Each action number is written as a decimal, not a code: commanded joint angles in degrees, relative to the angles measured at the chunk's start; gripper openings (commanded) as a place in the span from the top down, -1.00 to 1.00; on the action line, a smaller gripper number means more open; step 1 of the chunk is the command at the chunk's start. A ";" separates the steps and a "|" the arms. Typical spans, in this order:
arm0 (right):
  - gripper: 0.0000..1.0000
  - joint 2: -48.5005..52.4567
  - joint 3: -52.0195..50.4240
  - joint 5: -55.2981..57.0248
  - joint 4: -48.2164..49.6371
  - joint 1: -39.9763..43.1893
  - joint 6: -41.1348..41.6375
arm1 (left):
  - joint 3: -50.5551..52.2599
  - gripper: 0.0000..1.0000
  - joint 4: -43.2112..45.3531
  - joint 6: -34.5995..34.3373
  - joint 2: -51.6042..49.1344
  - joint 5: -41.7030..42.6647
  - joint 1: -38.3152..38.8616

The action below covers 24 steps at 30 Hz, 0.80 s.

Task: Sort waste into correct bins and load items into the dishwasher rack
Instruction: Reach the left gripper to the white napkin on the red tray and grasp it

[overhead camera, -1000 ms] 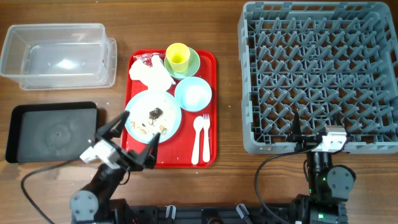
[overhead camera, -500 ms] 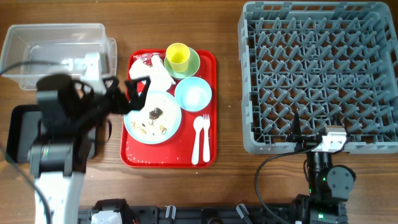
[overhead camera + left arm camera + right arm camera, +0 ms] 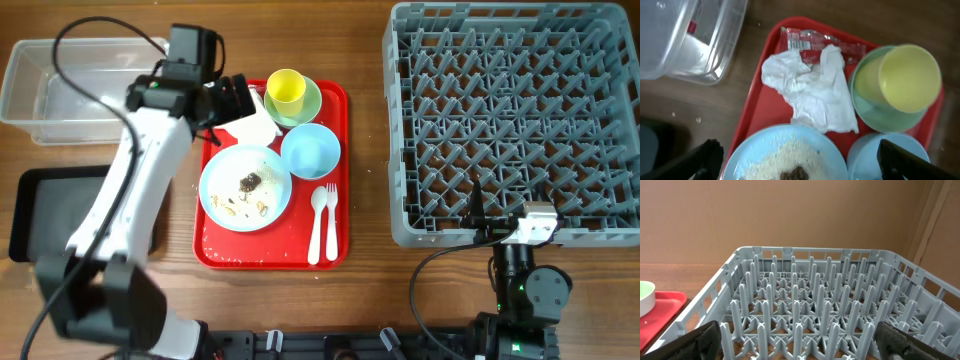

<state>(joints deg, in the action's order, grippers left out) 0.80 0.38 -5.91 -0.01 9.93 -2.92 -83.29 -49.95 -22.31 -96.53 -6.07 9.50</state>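
One napkin (image 3: 810,95) lies at the tray's (image 3: 767,105) far-left corner, partly over the wrapper (image 3: 800,40); left hand (image 3: 800,152), fingers spread wide, hovers above it: descend centred, pinch napkin only, clear of cup (image 3: 907,75).

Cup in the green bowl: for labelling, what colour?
Plain yellow; the small round cup shows best in the left wrist view.

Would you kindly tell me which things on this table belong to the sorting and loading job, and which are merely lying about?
Belongs to the job: napkin, wrapper, food scraps, blue plate, blue bowl, green bowl, yellow cup, white cutlery, clear tub, black tray, grey rack.

Just lying about: red serving tray, merely carrying items; wooden table.
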 commanded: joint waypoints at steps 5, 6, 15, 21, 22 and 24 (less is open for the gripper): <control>-1.00 -0.15 -0.09 0.52 0.22 -0.17 -0.55 | -0.83 -0.55 6.95 -5.16 -10.71 -1.90 0.02; -1.00 -0.15 -0.09 0.52 0.22 -0.17 -0.55 | -0.83 -0.41 7.85 -5.16 -11.72 -1.90 0.02; -1.00 -0.15 -0.09 0.52 0.22 -0.17 -0.55 | -0.83 -0.39 11.50 -1.42 -20.22 -1.57 -2.56; -0.99 -0.15 -0.09 0.52 0.22 -0.17 -0.52 | -0.83 0.10 11.45 -0.39 -20.50 3.28 -3.39; -1.00 -0.15 -0.09 0.52 0.22 -0.17 -0.57 | -0.83 0.17 11.41 -0.39 -20.50 4.42 -3.39; -1.00 -0.15 -0.09 0.52 0.22 -0.17 -0.55 | -0.83 0.24 11.41 -0.39 -20.50 6.16 -3.39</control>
<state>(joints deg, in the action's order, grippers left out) 0.80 0.38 -5.89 -0.01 9.93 -2.92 -83.29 -38.54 -23.05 -116.36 -3.64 6.24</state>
